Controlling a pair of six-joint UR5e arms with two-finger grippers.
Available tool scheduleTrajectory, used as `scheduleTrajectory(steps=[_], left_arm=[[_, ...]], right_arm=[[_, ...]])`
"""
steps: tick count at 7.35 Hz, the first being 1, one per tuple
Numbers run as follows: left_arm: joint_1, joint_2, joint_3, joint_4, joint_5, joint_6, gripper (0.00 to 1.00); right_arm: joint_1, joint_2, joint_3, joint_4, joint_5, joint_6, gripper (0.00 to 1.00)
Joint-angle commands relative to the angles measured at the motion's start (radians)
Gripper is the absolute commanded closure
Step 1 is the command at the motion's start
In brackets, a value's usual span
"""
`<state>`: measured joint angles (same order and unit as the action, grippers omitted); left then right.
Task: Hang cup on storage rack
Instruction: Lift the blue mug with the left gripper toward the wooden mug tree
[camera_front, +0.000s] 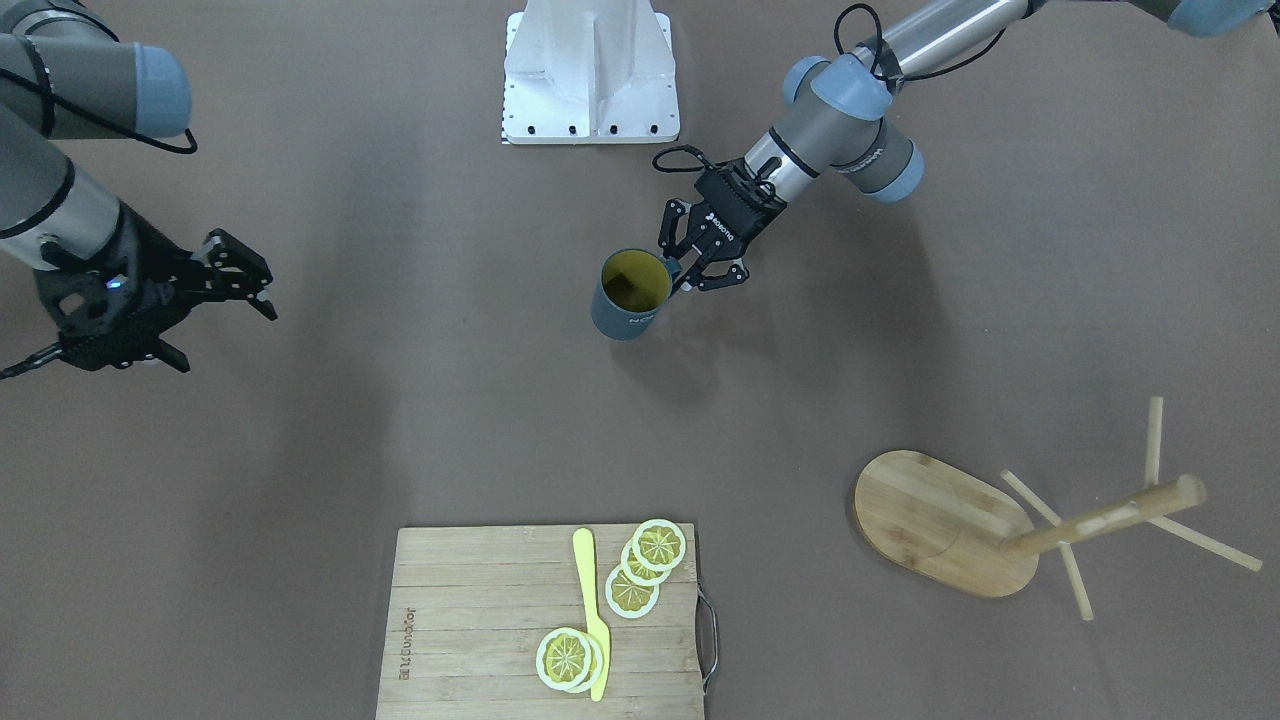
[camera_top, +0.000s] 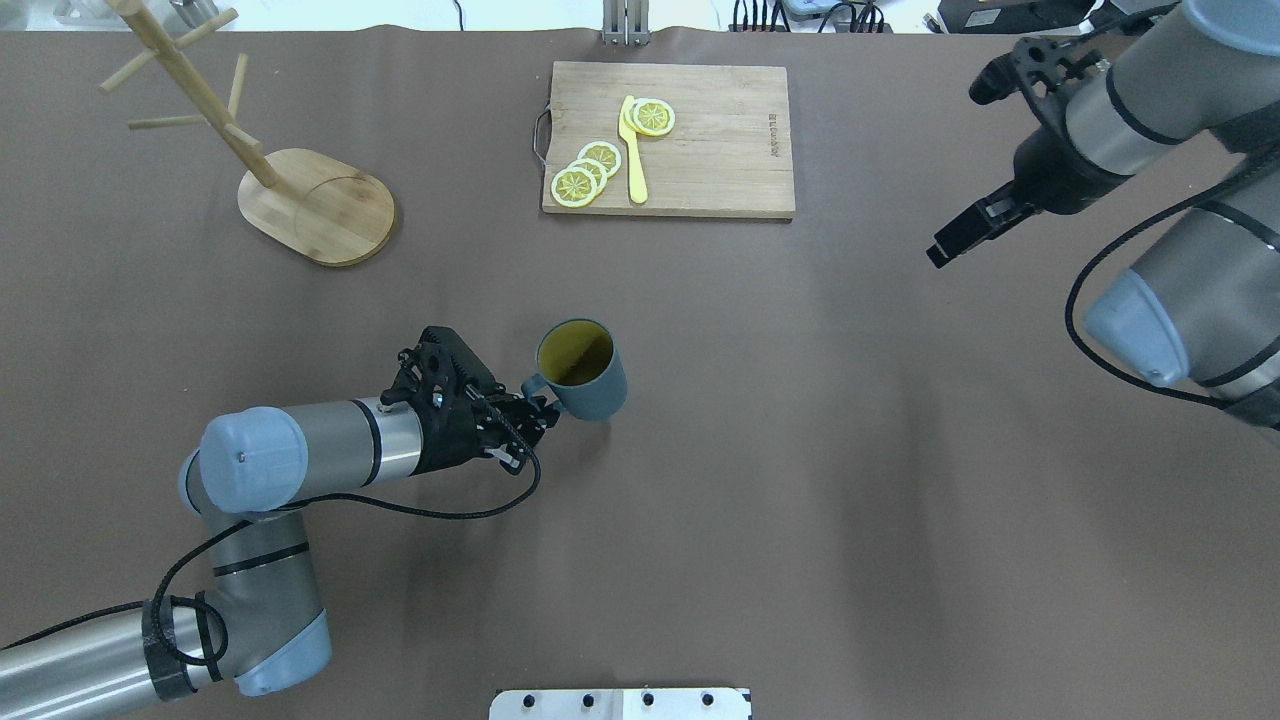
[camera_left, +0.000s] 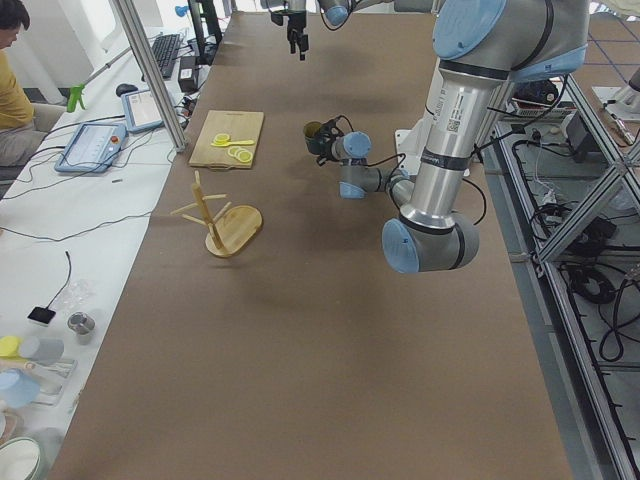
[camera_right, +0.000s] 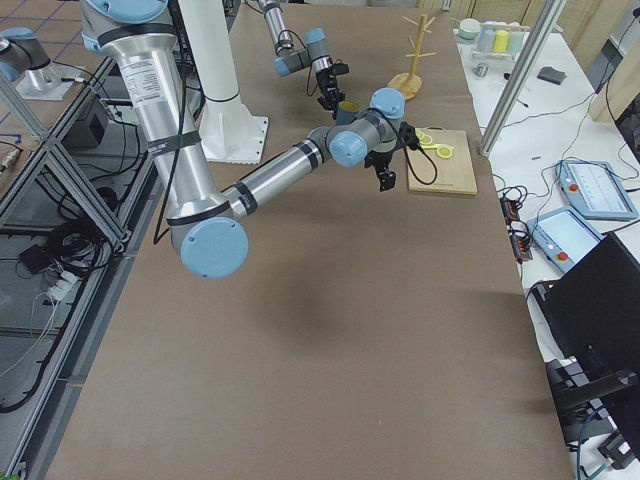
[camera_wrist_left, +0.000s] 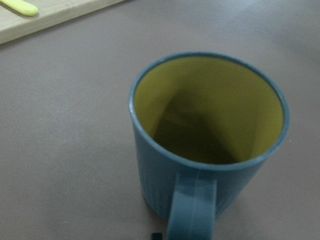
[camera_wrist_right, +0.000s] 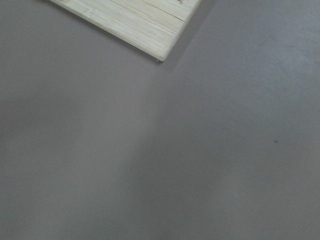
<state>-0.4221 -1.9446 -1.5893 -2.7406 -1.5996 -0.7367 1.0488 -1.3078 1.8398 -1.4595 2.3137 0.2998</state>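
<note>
Left arm stretched low over the tabletop, wrist tilted about halfway down, left tool (camera_front: 697, 282) pinched on the cup (camera_front: 625, 312) handle. Right arm held out to its side, right tool (camera_front: 228, 340) spread wide.

cup (camera_front: 625, 305) 1 | rack (camera_front: 940, 520) 1 | cutting board (camera_front: 470, 600) 1 | lemon slices (camera_front: 632, 592) 5 | yellow knife (camera_front: 590, 590) 1

Colours on a brown table (camera_front: 400, 430).
Slate blue outside, yellow inside for the cup (camera_front: 628, 300); pale bamboo grain for the rack (camera_front: 935, 520) and the striped board (camera_front: 480, 620); yellow with white rims and spoke lines for the lemon slices (camera_front: 660, 545); plain yellow for the knife (camera_front: 593, 610).
</note>
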Motion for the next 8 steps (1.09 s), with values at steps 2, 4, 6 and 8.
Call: scheduleTrajectory(steps=[2, 4, 6, 8], left_arm=[[-0.072, -0.001, -0.064, -0.046, 0.194, -0.434, 1.0], [-0.288, -0.011, -0.031, -0.07, 0.014, -0.969, 1.0], [-0.464, -0.016, 0.055, -0.074, -0.178, -1.206, 1.0], [-0.507, -0.114, 0.146, -0.085, -0.18, -1.521, 1.0]], right_arm=[[0.239, -0.27, -0.005, -0.01, 0.018, -0.201, 0.0], [0.315, -0.277, -0.109, 0.002, 0.019, -0.209, 0.0], [0.33, -0.274, -0.16, 0.001, 0.013, -0.214, 0.0], [0.332, -0.275, -0.166, 0.001, 0.016, -0.206, 0.0]])
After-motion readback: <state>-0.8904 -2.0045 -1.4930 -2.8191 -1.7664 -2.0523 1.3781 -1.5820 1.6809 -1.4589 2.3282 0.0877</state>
